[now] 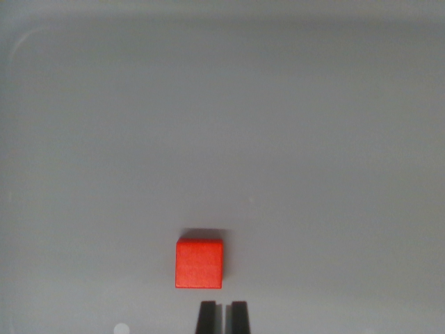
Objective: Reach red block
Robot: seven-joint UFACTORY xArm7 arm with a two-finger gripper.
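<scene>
Red block (199, 264) flat on the pale grey worktop (278, 139), low in the wrist view, a little left of centre. Tool (222, 317) at the bottom edge, just below the block's right side, not touching. Dark fingertips (206, 318) nearly together, only a narrow slit between, holding nothing.

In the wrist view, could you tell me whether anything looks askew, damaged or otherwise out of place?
Nothing stands out. The red block sits flat and square on the plain grey surface, intact. The gripper shows at the bottom edge, fingertips close together, slightly toward the wrist view's right of the block and not touching it.
</scene>
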